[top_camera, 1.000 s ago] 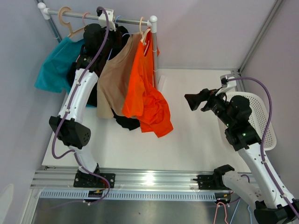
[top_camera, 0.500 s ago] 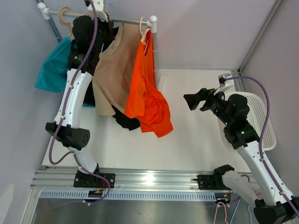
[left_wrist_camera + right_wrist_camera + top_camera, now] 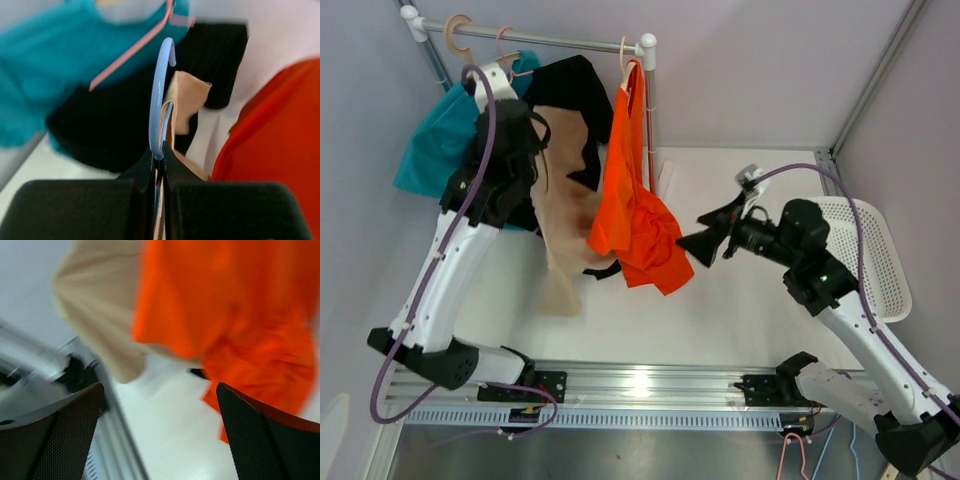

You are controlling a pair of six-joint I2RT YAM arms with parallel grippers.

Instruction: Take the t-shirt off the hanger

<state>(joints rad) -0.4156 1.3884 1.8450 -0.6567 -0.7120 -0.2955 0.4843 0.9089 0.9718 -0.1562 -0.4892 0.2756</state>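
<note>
Left gripper (image 3: pixel 159 167) pinched shut on the hanger (image 3: pixel 155 100), clear of the rail (image 3: pixel 570 42), tan shirt (image 3: pixel 558 225) dangling; right gripper (image 3: pixel 706 236) gapes empty beside the orange shirt's (image 3: pixel 635 215) edge.

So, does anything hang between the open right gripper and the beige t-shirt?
Yes. The orange t-shirt hangs between the right gripper and the beige t-shirt, which the left gripper holds by its blue hanger. In the right wrist view, the beige cloth shows only past the orange one's left edge.
</note>
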